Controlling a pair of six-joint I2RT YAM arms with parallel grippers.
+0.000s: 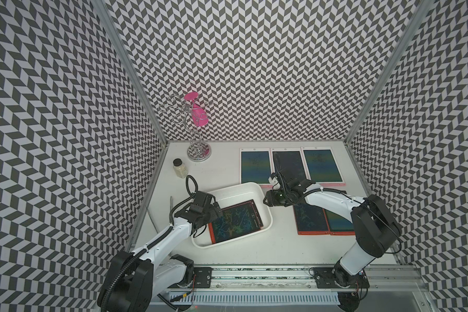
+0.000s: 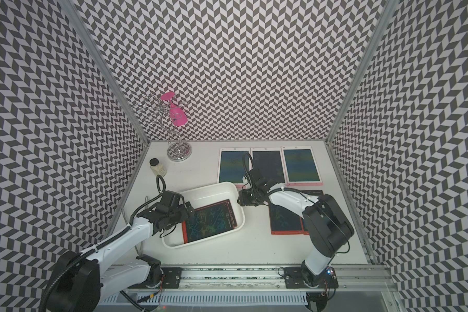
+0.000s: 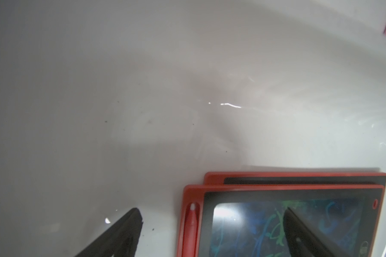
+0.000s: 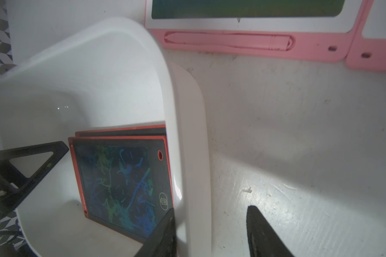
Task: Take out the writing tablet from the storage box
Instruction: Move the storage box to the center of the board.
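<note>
- The left gripper point(image 3: 212, 212) is inside the storage box point(image 1: 235, 195) with its jaws at full width and nothing held. One finger point(image 3: 129, 231) is over bare box floor and the other is over the screen of the writing tablet point(image 1: 235, 221). This spread brackets the tablet's short red edge, probably so that one finger can get under the frame.
- The right gripper point(image 4: 212, 210) has its jaws partly apart, astride the box wall at the tablet's button end. The inner finger is close against the wall. The outer finger is clear of it, above the bench point(image 1: 254, 251). Nothing is clamped. The likely purpose is to steady the light box during lifting.
- The writing tablet lies flat, screen up, in the box, near the straddled wall.
- A second red tablet point(image 3: 299, 178) lies directly beneath it, slightly offset. It could rise with the top one.
- The box wall leaves little clearance at the tablet's end.
- Three pink-framed tablets point(image 1: 289, 167) lie in a row at the back of the bench.
- Red tablets point(image 1: 311, 220) lie under the right arm.
- A jar point(image 1: 180, 168) and a wire stand point(image 1: 197, 151) occupy the back corner, well apart from the box.
</note>
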